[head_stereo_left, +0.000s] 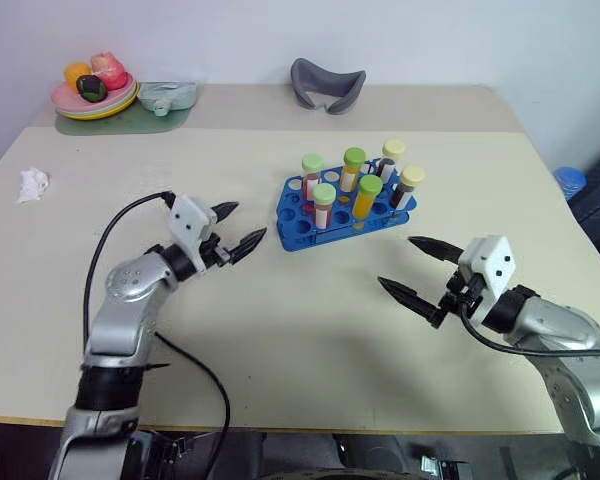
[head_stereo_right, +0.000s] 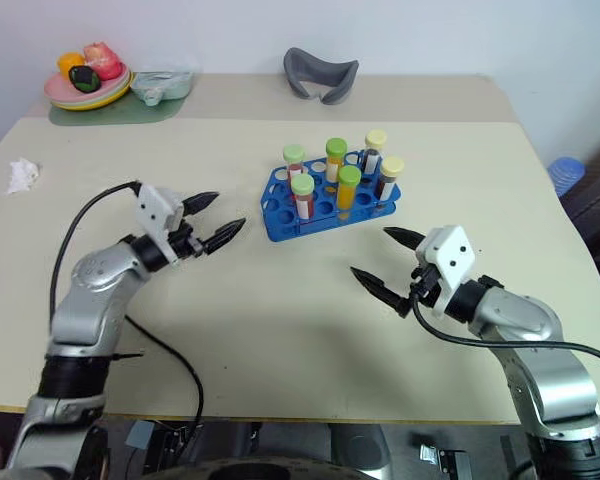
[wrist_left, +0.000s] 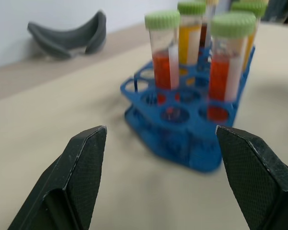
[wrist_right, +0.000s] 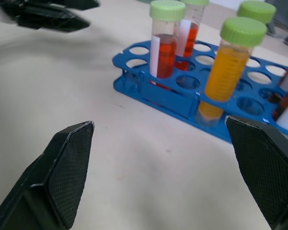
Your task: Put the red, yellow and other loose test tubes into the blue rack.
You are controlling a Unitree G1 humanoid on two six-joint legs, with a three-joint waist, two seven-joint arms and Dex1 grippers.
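Observation:
The blue rack (head_stereo_left: 302,228) stands right of the table's middle, toward the back. Several capped test tubes stand upright in it: red ones with light-green caps (head_stereo_left: 323,205), yellow ones with green caps (head_stereo_left: 366,200), and dark ones with pale-yellow caps (head_stereo_left: 408,186). I see no tube lying loose on the table. My left gripper (head_stereo_left: 250,220) hovers open and empty just left of the rack, pointing at it. My right gripper (head_stereo_left: 395,260) is open and empty in front of the rack, to its right. In the left wrist view the rack (wrist_left: 192,153) sits close ahead between the fingers.
A plate of toy fruit (head_stereo_left: 95,100) and a pale teal item (head_stereo_left: 168,97) sit on a green mat at the back left. A grey curved object (head_stereo_left: 327,85) lies at the back centre. Crumpled white paper (head_stereo_left: 32,184) lies at the left edge.

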